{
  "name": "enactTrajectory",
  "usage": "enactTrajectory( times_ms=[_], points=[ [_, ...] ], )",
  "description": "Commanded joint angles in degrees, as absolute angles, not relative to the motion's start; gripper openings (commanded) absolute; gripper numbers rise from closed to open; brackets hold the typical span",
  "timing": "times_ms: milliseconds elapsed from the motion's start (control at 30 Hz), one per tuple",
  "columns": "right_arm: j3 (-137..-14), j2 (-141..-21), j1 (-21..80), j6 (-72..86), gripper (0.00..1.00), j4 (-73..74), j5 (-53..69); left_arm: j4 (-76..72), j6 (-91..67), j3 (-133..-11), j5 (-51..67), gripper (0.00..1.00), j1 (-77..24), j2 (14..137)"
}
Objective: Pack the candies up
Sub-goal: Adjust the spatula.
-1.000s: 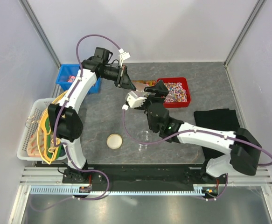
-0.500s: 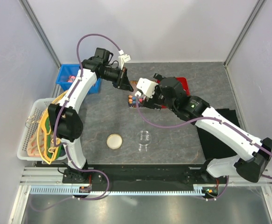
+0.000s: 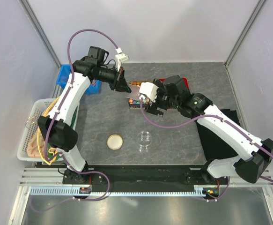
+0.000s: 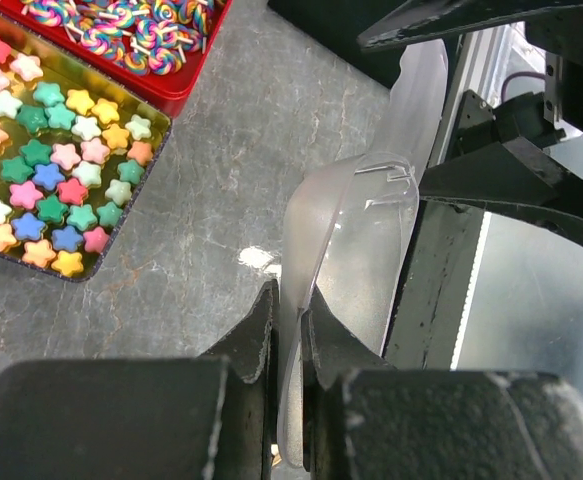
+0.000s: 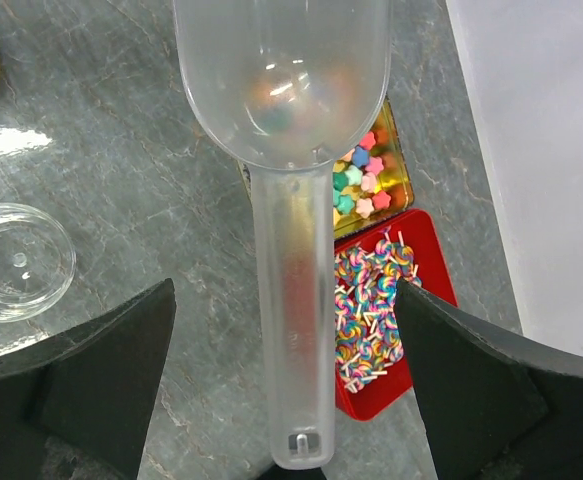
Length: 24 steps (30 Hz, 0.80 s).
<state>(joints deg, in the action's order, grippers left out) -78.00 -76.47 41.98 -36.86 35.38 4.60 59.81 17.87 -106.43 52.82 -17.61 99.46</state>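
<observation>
The candies [image 4: 41,170] are small star-shaped sweets in mixed colours in a gold tray [image 3: 135,101] on the table. They also show in the right wrist view [image 5: 366,170]. My left gripper [image 4: 289,300] is shut on the rim of a clear plastic scoop [image 4: 371,230] and holds it in the air beside the tray. In the top view the left gripper [image 3: 125,85] is at the left of the tray. My right gripper [image 5: 291,290] is wide open with the scoop's handle [image 5: 296,350] between its fingers, not touching. The scoop's bowl [image 5: 281,80] hangs over the tray's near end.
A red bin [image 5: 381,320] of striped lollipops sits beside the tray. A clear round jar [image 3: 144,139] and its lid [image 3: 114,141] lie near the front. A blue bin [image 3: 66,77] and a white basket [image 3: 31,136] stand at the left, and a black cloth [image 3: 220,126] lies at the right.
My right arm turned and came down a little, bringing its open gripper around the scoop's handle. My left arm rose and shifted slightly, still holding the scoop.
</observation>
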Motion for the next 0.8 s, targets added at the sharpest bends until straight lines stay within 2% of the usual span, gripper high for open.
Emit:
enactTrajectory(
  times_ms=[0,267,467,700,767],
  points=[
    [-79.19,-77.16,42.01,-36.91,0.98,34.37,6.68,61.26,22.85,-105.65,56.77,0.02,-17.67,98.96],
    [-79.02,-80.95,42.10,-36.22,0.98,28.58,4.92,58.01,22.51,-102.22,58.01,0.02,-17.67,96.50],
    [-75.77,-79.45,42.10,-34.19,0.95,22.50,4.48,56.96,22.76,-100.03,58.71,0.02,-17.67,95.10],
    [-74.36,-79.54,42.01,-32.87,0.84,22.50,9.31,55.90,23.55,-98.53,60.73,0.02,-17.84,94.22],
    [-74.18,-79.80,42.10,-32.70,0.75,22.67,10.28,55.72,24.17,-97.74,61.00,0.02,-18.19,93.78]
  ],
)
